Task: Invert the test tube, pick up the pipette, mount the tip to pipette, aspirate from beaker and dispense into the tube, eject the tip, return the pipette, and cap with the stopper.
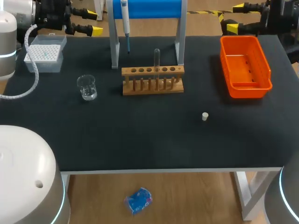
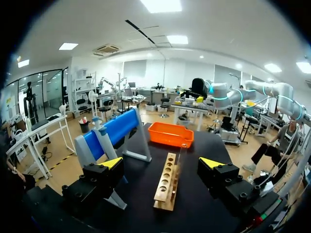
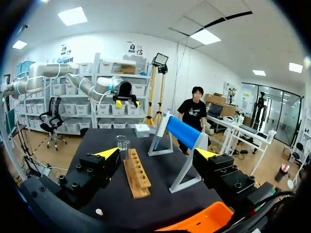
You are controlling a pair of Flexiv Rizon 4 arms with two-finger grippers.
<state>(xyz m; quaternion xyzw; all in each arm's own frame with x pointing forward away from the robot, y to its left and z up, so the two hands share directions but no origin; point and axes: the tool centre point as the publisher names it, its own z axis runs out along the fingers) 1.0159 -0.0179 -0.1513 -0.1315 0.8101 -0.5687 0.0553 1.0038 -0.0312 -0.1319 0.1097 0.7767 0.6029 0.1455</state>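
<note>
At far corners: our left gripper [image 1: 95, 23] and right gripper [image 1: 233, 17], both wide, empty. Test tube [image 1: 157, 57] stood upright in rack [image 1: 153, 85]; we judged gripping its exposed glass and lifting straight best.

Stand legs [image 1: 114, 51] close behind rack [image 1: 153, 71], tube [image 1: 157, 56] upright in it; beaker [image 1: 87, 87] left, orange bin [image 1: 250, 91] right; front table [image 1: 149, 135] bare save stopper [image 1: 204, 116]
</note>
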